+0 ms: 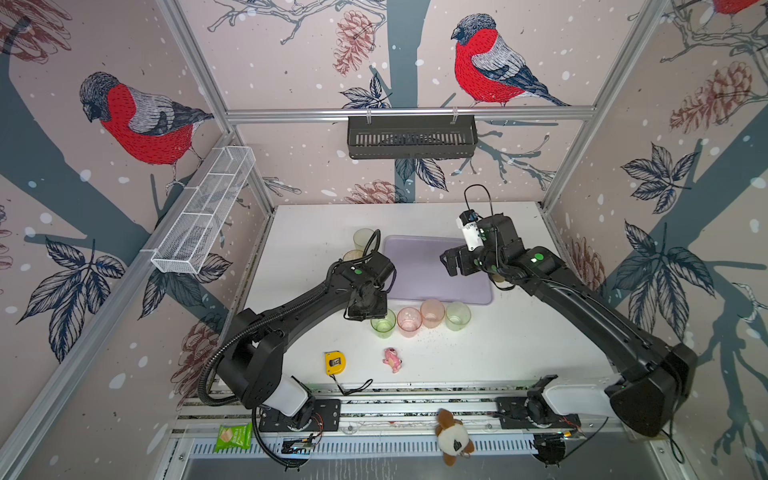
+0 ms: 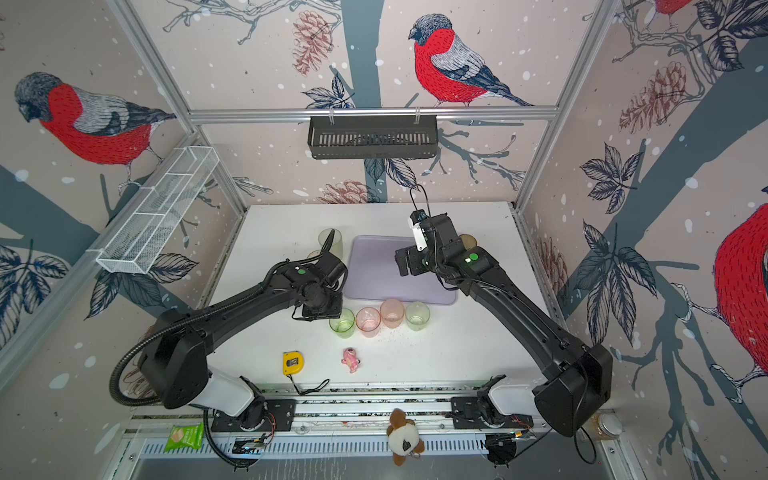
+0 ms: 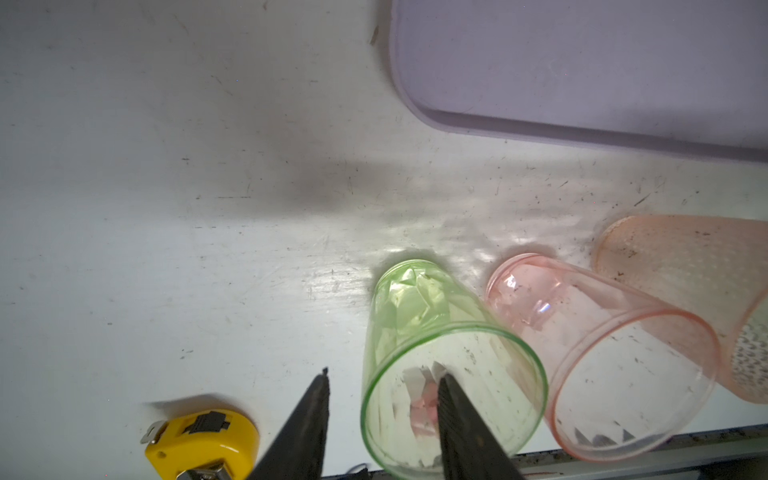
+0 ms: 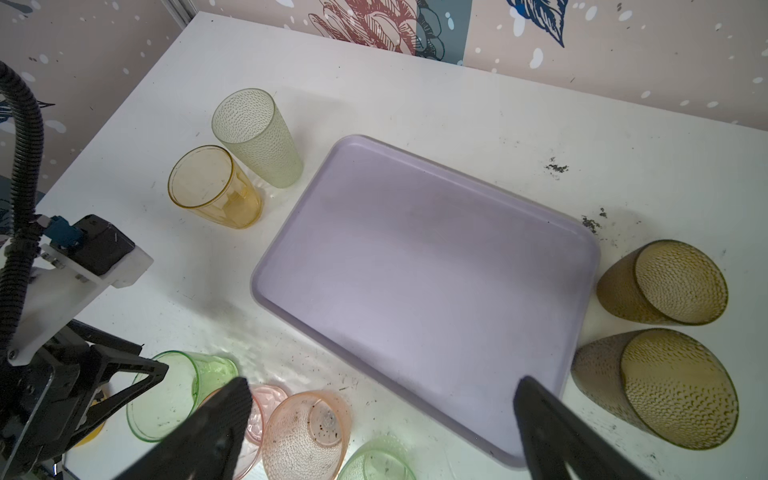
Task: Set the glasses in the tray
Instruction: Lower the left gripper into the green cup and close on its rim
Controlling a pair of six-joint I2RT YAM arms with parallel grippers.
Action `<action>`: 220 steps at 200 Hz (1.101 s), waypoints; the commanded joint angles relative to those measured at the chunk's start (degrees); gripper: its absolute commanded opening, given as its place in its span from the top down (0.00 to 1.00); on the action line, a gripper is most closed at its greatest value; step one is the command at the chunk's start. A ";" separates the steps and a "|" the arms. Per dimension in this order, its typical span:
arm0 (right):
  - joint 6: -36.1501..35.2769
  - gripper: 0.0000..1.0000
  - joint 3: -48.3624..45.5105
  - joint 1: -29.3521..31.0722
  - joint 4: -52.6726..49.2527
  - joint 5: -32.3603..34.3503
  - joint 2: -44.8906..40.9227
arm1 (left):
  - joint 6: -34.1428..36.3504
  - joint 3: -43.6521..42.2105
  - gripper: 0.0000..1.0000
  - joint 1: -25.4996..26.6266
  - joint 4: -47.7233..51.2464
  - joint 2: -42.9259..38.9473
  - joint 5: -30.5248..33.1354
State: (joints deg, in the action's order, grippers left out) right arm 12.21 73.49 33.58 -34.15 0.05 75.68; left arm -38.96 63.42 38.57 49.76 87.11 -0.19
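On the table [image 1: 498, 353] near the tray [image 4: 415, 257], the left gripper [image 3: 384, 374] stands partly open astride the green glass [image 3: 415, 316] rim, one finger inside, one outside with a gap. The right gripper [image 4: 382, 386] hangs wide open, holding nothing, above the tray; every glass stands outside it.

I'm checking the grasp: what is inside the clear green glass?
One finger of the left gripper reaches inside the green glass; the other is outside its wall. The inner wall behind that finger is covered.
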 commanded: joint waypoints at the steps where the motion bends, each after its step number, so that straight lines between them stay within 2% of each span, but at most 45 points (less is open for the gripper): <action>1: 0.46 0.00 -0.15 -0.08 1.02 0.38 -0.36 | 0.34 -0.39 0.57 0.32 0.61 0.33 1.59; 72: 0.26 0.00 -0.02 -0.18 1.10 0.78 -0.27 | 0.47 -0.40 0.66 1.06 0.43 1.92 2.89; 141: 0.08 0.00 0.20 -0.44 1.28 1.00 -0.17 | 0.64 -0.20 0.79 1.25 0.76 2.51 3.69; 220: 0.04 0.00 0.07 -0.63 1.46 1.08 -0.54 | 0.73 -0.13 0.86 1.25 1.67 2.44 4.54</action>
State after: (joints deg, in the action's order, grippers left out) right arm 12.19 73.43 32.99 -33.76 0.56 75.44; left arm -38.50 63.02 39.77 49.87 89.69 2.76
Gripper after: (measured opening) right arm 0.996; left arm 0.141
